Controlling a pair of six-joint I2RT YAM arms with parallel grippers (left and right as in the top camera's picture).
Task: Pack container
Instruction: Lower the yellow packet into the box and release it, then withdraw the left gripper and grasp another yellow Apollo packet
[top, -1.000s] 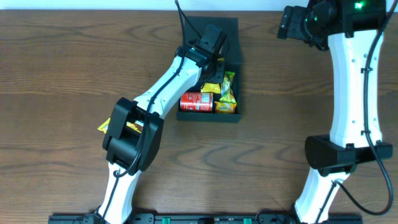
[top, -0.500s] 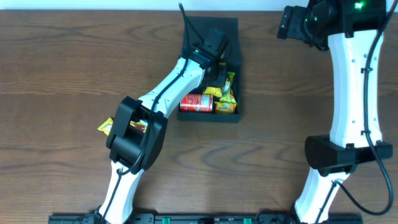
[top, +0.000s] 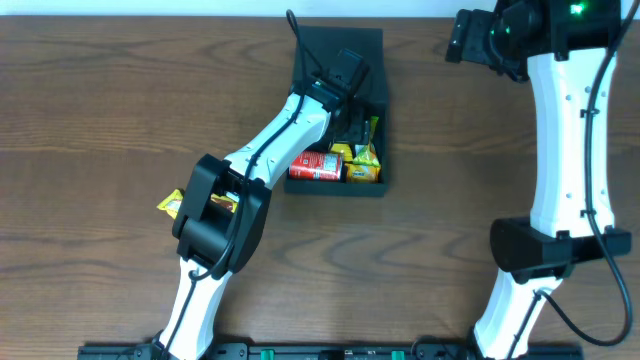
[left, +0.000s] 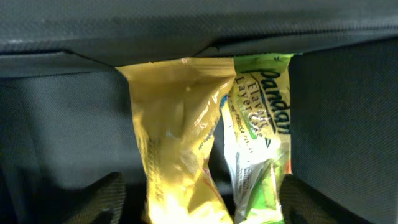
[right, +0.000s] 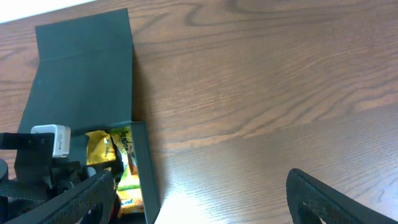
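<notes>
The dark teal container (top: 375, 185) lies at the table's back centre with its flap lid (top: 345, 45) folded open behind it. Inside are a red can (top: 318, 165) and yellow packets (top: 364, 168). My left gripper (top: 352, 105) reaches down into the box. In the left wrist view it (left: 202, 180) is open, its fingers (left: 99, 199) standing wide on either side of an upright yellow packet (left: 174, 143) and a green-white packet (left: 258, 137). My right gripper (top: 470, 40) hangs open over bare wood, right of the container wall (right: 144, 168), nothing between its fingers (right: 336, 199).
One yellow packet (top: 168, 205) lies on the wooden table at the left, partly hidden under my left arm's elbow (top: 215, 215). The right arm's column (top: 565, 150) stands along the right side.
My left gripper has gone a little further and deeper into the container, and the yellow and green packets under it have shifted upright. The right arm has not moved.
</notes>
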